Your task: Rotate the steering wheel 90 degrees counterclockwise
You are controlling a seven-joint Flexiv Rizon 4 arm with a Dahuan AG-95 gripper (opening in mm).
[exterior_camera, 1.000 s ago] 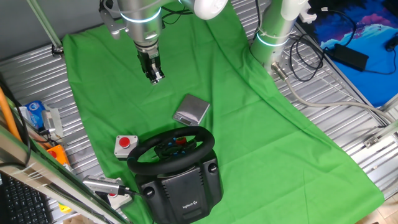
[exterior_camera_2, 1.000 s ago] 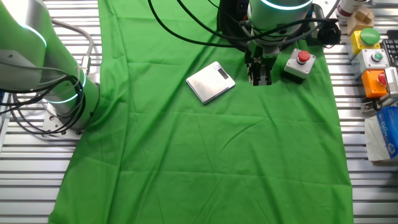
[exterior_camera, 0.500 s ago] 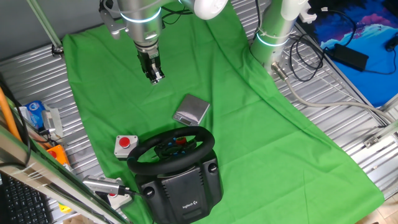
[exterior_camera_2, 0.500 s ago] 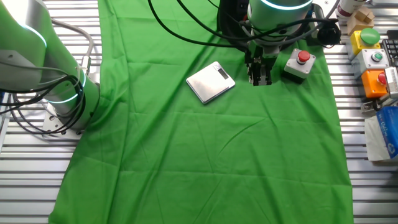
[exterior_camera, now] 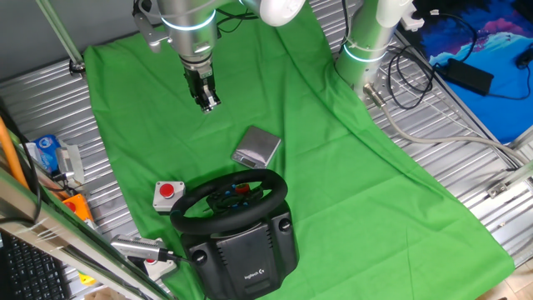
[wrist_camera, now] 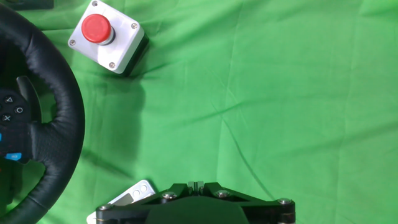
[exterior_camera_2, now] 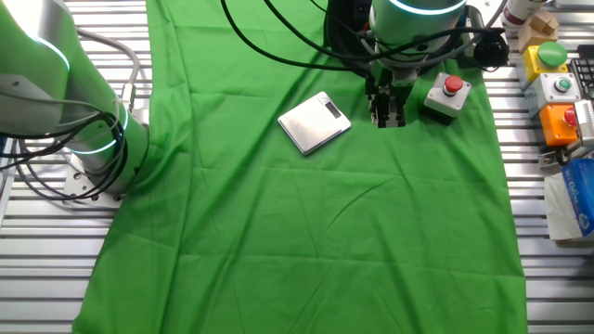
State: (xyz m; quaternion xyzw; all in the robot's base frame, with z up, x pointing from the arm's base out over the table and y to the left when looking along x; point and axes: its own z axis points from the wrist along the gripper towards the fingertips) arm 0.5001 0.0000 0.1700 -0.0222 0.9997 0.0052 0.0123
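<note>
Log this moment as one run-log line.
claw: raised above green cloth, holding nothing | black round steering wheel: untouched | phase: pre-approach

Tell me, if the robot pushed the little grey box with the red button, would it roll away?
Probably not. The grey box has flat sides, so it would likely slide. The green cloth under it might bunch up.
</note>
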